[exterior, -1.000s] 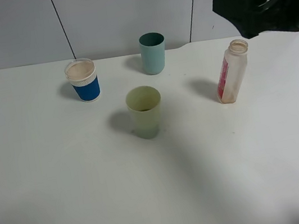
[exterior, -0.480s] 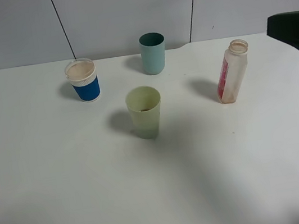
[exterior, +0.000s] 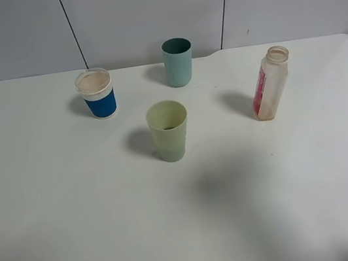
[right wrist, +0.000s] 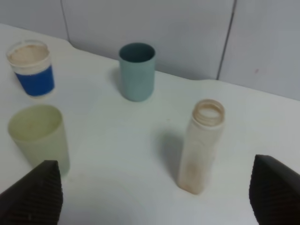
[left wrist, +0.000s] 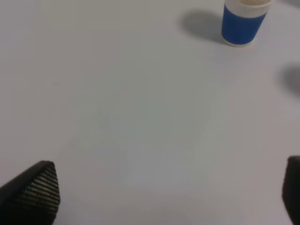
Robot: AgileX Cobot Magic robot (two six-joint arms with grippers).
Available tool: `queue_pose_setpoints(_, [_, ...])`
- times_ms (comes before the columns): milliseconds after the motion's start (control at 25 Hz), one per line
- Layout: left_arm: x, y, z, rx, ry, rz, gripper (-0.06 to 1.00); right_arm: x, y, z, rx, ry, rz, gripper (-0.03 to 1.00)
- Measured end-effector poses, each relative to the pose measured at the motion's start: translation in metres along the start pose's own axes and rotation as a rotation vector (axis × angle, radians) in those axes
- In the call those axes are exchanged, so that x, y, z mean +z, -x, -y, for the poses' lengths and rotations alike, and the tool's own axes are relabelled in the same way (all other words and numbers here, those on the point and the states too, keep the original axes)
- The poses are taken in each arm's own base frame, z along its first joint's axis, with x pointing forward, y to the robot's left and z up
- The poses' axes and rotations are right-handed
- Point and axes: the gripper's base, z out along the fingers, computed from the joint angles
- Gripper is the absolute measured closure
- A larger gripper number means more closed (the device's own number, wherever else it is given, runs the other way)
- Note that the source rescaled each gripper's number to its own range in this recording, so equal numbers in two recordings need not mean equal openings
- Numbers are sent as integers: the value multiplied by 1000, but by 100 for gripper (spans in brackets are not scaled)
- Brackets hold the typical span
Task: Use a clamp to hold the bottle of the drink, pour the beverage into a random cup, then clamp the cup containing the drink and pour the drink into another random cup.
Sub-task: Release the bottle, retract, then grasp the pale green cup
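exterior high: one bottle (exterior: pixel 270 85) standing upright at the right, looking nearly drained. three cups standing well apart: pale tumbler (exterior: pixel 169 131) in the centre, blue-and-white cup (exterior: pixel 97 94) at the left, teal tumbler (exterior: pixel 178 62) behind. no gripper showing.
left wrist: left gripper (left wrist: pixel 161 192) hanging with its jaws wide apart, holding nothing.
right wrist: right gripper (right wrist: pixel 154 190) showing its jaws apart, empty, facing the bottle.
likely next: straddling the bottle at mid-body, squeezing gently, keeping it level.

The short cup (exterior: pixel 96 94) is blue, with a white rim band and beige inside. The teal tumbler (exterior: pixel 178 62) is darker at its rim; the yellow-green tumbler (exterior: pixel 169 131) is pale. The clear bottle (exterior: pixel 272 82) carries a pink-red label (exterior: pixel 262 91). The table (exterior: pixel 73 206) is white. The right gripper (right wrist: pixel 155 187) has black, ribbed fingertips (right wrist: pixel 37 192).
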Motion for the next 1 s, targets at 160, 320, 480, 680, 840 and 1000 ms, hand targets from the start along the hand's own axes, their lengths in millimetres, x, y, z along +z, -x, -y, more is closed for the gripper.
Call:
queue_pose_setpoints(160, [0,0,0,0,0,0,-6,-14,-13,5,14,-58,-68,31])
queue_pose_setpoints(320, [0,0,0,0,0,0,-6,-26,-20,10,43,-110,-71,31])
queue_pose_setpoints(480, [0,0,0,0,0,0,-6,-38,-27,12,62,-127,-68,31])
queue_pose_setpoints(680, [0,0,0,0,0,0,-6,-50,-27,11,97,-112,-100,31])
queue_pose_setpoints(840, [0,0,0,0,0,0,-6,-55,-27,8,122,-82,-139,32])
queue_pose_setpoints(1000, [0,0,0,0,0,0,-6,-57,-35,7,107,-69,-226,33])
